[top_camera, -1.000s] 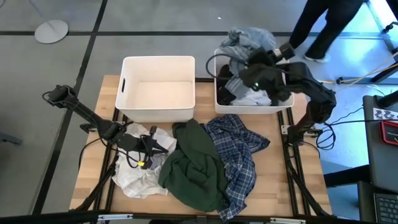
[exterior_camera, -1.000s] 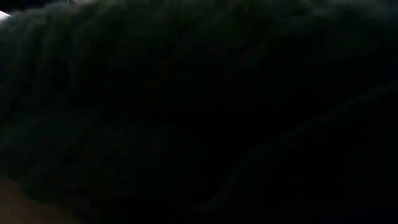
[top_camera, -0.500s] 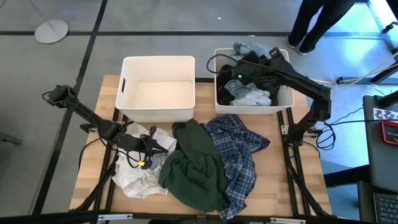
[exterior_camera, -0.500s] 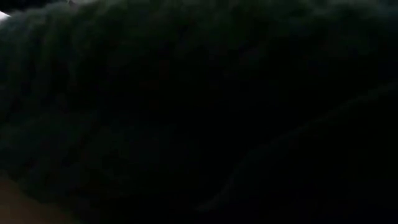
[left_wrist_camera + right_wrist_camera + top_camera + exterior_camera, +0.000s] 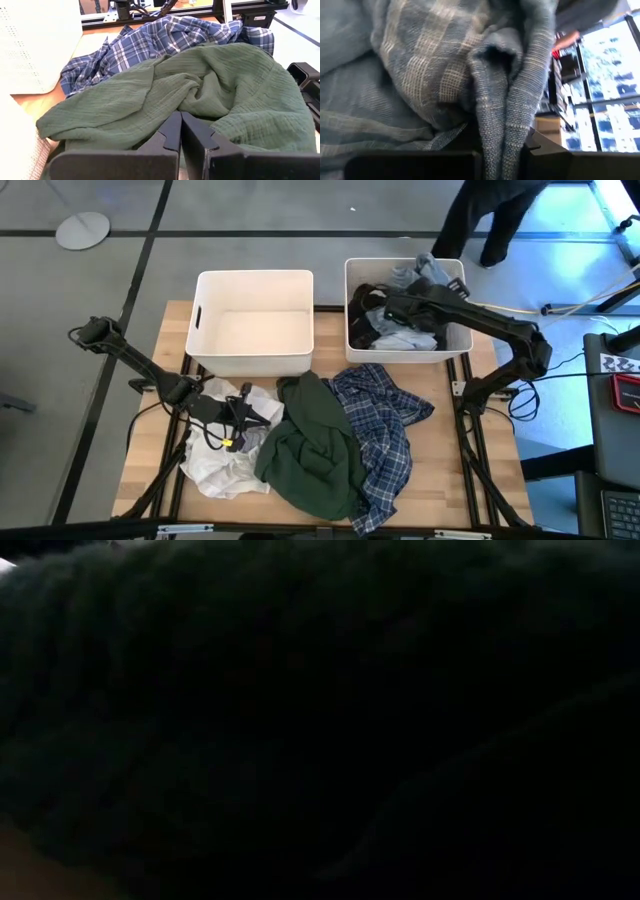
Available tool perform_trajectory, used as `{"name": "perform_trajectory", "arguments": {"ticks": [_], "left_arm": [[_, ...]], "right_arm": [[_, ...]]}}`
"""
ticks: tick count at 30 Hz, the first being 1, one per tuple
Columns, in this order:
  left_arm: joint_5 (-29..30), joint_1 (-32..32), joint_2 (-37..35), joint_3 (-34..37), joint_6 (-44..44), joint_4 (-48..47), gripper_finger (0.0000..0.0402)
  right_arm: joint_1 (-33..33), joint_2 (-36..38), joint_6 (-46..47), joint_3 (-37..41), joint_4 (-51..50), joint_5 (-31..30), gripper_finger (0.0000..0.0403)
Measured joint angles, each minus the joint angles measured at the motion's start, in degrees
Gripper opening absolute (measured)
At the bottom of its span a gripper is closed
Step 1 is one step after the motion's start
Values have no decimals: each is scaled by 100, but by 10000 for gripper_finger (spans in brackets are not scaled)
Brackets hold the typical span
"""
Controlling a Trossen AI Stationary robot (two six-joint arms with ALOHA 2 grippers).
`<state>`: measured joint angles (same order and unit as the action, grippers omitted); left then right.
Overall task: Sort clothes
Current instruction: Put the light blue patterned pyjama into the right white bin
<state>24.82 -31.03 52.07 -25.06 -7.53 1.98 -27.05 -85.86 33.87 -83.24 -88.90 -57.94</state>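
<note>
Landmark: the right-hand white bin (image 5: 355, 310) at the far edge of the desk (image 5: 450, 480).

Right claw (image 5: 392, 307) is above that bin. In the right wrist view a fold of pale grey-blue garment (image 5: 505, 100) runs between its fingers, so it reads as clamped on that cloth. Dark and white garments lie heaped in the same bin below it.

Left claw (image 5: 181, 131): fingers together, nothing between them, tips hovering near the edge of the dark green garment (image 5: 315, 445). Seen from above, this claw (image 5: 238, 412) lies over the white garment (image 5: 222, 465), well to the near-left of the bin.

Not yet sorted, on the desk just in front of the bin: plaid shirt (image 5: 390, 425), partly under the green piece. The second bin (image 5: 255, 320), beside the landmark, shows nothing in it.

Low view is dark, blocked by cloth.

Handling, as judged: all pieces light, limp, not fragile. They will drape and drag on neighbours. Green crinkle weave should grip well. Pinch a raised ridge near its middle, lift high so it peels off the plaid.
</note>
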Motion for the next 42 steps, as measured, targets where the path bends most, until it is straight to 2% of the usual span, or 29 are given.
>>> {"name": "perform_trajectory", "arguments": {"ticks": [9, 12, 17, 22, 26, 30, 35, 39, 42], "left_arm": [[0, 0, 0, 2, 64, 0, 1], [0, 0, 0, 2, 92, 0, 1], [2, 0, 0, 4, 98, -3, 1], [2, 2, 0, 4, 111, -3, 1], [2, 2, 0, 4, 111, -3, 1], [2, 2, 0, 4, 111, -3, 1], [2, 2, 0, 4, 111, -5, 1], [2, 4, 0, 4, 109, -5, 1], [2, 4, 0, 4, 109, -7, 1]], "right_arm": [[-336, -5, 171, 943, 842, 321, 55], [-418, -9, 168, 977, 839, 466, 82], [-424, -10, -83, 970, 850, 803, 151], [-410, -17, -273, 459, 517, 1095, 215], [-408, -15, -276, -228, 321, 1546, 241], [-406, -15, -285, -921, 326, 1869, 249], [-404, -11, -243, -1513, 374, 1998, 250], [-404, -13, -16, -1541, 544, 1984, 250], [-404, -7, 37, -1278, 1036, 1692, 250]]}}
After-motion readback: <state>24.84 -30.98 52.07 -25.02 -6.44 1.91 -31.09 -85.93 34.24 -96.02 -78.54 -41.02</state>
